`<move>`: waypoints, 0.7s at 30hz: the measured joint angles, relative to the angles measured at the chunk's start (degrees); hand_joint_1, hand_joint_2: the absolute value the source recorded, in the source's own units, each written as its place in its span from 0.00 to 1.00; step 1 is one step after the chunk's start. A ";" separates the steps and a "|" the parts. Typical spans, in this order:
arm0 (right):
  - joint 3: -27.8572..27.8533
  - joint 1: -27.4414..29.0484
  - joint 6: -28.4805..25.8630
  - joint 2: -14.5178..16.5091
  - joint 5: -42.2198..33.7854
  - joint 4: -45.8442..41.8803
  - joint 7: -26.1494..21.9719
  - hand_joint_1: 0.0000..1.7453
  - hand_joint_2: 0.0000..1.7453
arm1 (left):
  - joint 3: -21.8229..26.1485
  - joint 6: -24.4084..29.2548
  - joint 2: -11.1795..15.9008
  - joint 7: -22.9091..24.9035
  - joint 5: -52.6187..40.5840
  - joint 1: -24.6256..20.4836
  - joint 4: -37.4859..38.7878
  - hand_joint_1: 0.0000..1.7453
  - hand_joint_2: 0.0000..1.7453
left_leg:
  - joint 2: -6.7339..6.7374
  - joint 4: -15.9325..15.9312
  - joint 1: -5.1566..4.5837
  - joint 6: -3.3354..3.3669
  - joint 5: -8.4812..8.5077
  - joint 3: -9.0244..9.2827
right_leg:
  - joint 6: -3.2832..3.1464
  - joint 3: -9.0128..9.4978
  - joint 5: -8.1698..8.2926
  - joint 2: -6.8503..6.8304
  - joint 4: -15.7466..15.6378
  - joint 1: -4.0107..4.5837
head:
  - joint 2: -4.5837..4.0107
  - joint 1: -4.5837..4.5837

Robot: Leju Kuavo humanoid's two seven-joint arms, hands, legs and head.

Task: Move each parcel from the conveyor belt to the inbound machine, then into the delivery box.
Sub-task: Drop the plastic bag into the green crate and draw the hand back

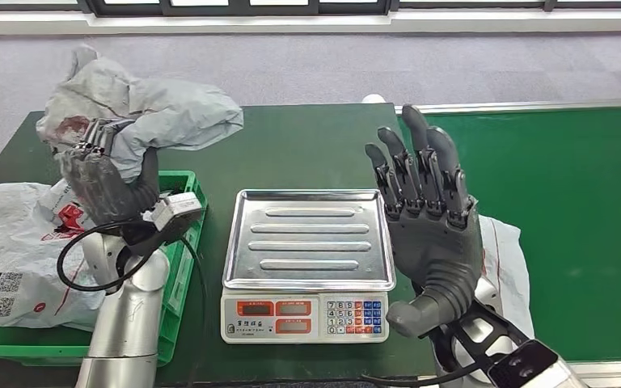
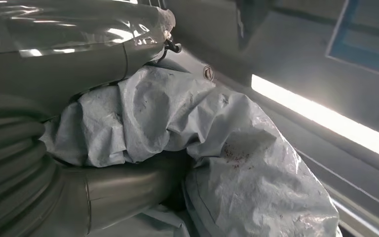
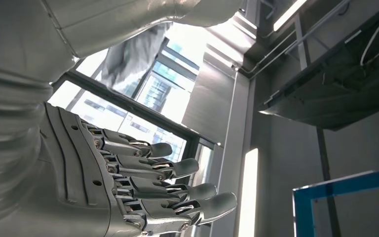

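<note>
1. My left robot hand (image 1: pixel 101 174) is raised above the green plastic crate (image 1: pixel 184 242) at the left of the desk, and its fingers are wrapped around a crumpled grey plastic mailer parcel (image 1: pixel 149 113).
2. That grey parcel hangs in the air, bunched above and to the right of the left robot hand, over the dark green desk (image 1: pixel 307 153). From the left wrist camera I see the same grey parcel (image 2: pixel 217 148) pressed between the thumb and the fingers.
3. My right robot hand (image 1: pixel 428 226) is held up with the palm turned away from me, fingers apart and straight, holding nothing. It sits just right of the scale. The right wrist camera shows its fingers (image 3: pixel 177 168) spread and free.
4. The silver-trayed electronic scale with a keypad front (image 1: pixel 307 267) stands on the desk between my two arms; its steel tray carries nothing.
5. A white plastic parcel with red print and QR labels (image 1: pixel 8 250) lies in the green crate, spilling over its left side.
6. Another white plastic parcel (image 1: pixel 505 259) lies under my right arm, at the edge of the bright green conveyor belt (image 1: pixel 566 210).
</note>
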 joint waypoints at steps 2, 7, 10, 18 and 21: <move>0.00 0.01 -0.34 0.00 -0.03 -0.01 0.22 0.00 1.00 | 4.74 0.01 -0.63 1.37 -2.19 0.67 0.02 1.00 1.00 | 0.05 0.00 0.00 0.00 0.00 0.01 | -0.01 -0.01 0.00 0.04 0.00 0.00 | 0.00 0.01; 0.00 0.12 -0.63 0.00 0.03 -0.02 0.42 0.00 1.00 | 11.09 0.00 -0.52 4.79 -4.63 2.82 1.68 1.00 1.00 | 0.03 0.00 0.01 -0.01 0.00 0.00 | -0.04 -0.05 0.01 0.02 0.00 0.00 | 0.00 0.00; 0.00 0.17 -0.74 0.00 0.28 -0.02 0.78 0.00 1.00 | 12.77 0.00 -0.44 7.34 -7.43 3.54 2.47 1.00 1.00 | 0.03 0.00 0.00 -0.01 0.00 -0.01 | -0.05 -0.03 0.00 0.01 0.00 0.00 | 0.00 0.00; -0.22 1.23 -5.08 -1.67 3.13 0.08 2.77 0.00 1.00 | 18.30 -0.01 0.86 18.02 -15.82 7.35 8.79 0.21 1.00 | 0.04 -0.01 -0.01 -0.01 -0.01 0.01 | -0.09 -0.02 -0.04 0.02 -0.02 -0.02 | 0.00 0.01; -1.23 2.22 -7.36 -3.61 4.25 0.11 3.94 0.00 1.00 | 19.10 0.00 1.49 22.96 -16.85 7.38 11.17 0.00 1.00 | 0.04 -0.03 -0.05 -0.04 -0.07 0.13 | -0.08 0.11 -0.06 0.02 -0.02 -0.04 | 0.00 0.01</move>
